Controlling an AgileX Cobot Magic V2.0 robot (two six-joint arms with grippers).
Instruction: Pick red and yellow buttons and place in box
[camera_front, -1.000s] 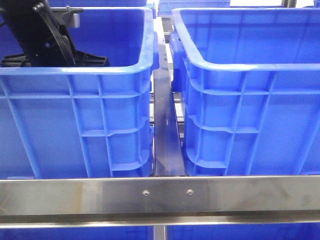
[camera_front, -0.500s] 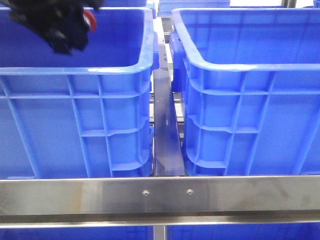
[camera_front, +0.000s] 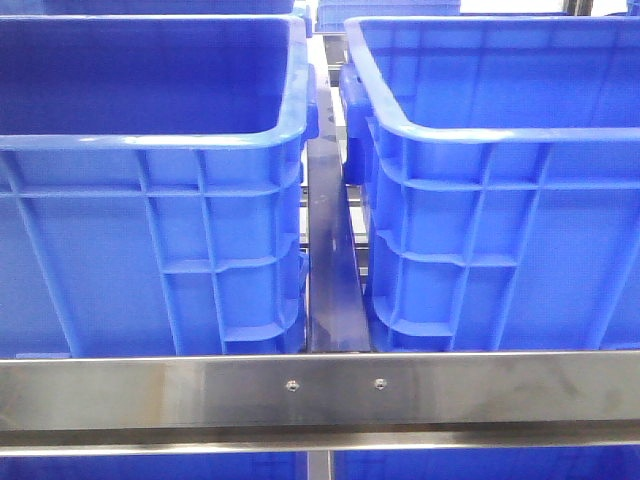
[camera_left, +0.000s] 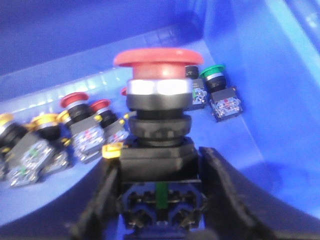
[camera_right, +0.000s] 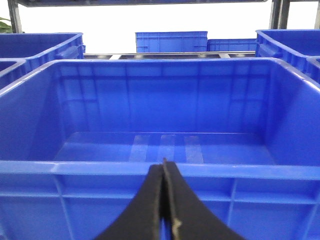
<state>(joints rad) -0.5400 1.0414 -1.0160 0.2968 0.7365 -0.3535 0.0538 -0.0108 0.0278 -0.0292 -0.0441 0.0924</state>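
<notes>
In the left wrist view my left gripper (camera_left: 159, 192) is shut on the black base of a red mushroom-head button (camera_left: 157, 57) and holds it above the floor of a blue bin (camera_left: 270, 100). Below it lie several more buttons: red ones (camera_left: 75, 100), yellow ones (camera_left: 42, 120) and a green one (camera_left: 214, 72). In the right wrist view my right gripper (camera_right: 163, 167) is shut and empty, just outside the near rim of an empty blue box (camera_right: 165, 140). Neither gripper shows in the front view.
The front view shows two tall blue bins side by side, the left (camera_front: 150, 200) and the right (camera_front: 500, 200), with a metal rail (camera_front: 330, 270) between them and a steel bar (camera_front: 320, 390) across the front. More blue bins (camera_right: 170, 41) stand behind.
My left arm, over the left bin a second ago, rose with the red button and has left the front view.
</notes>
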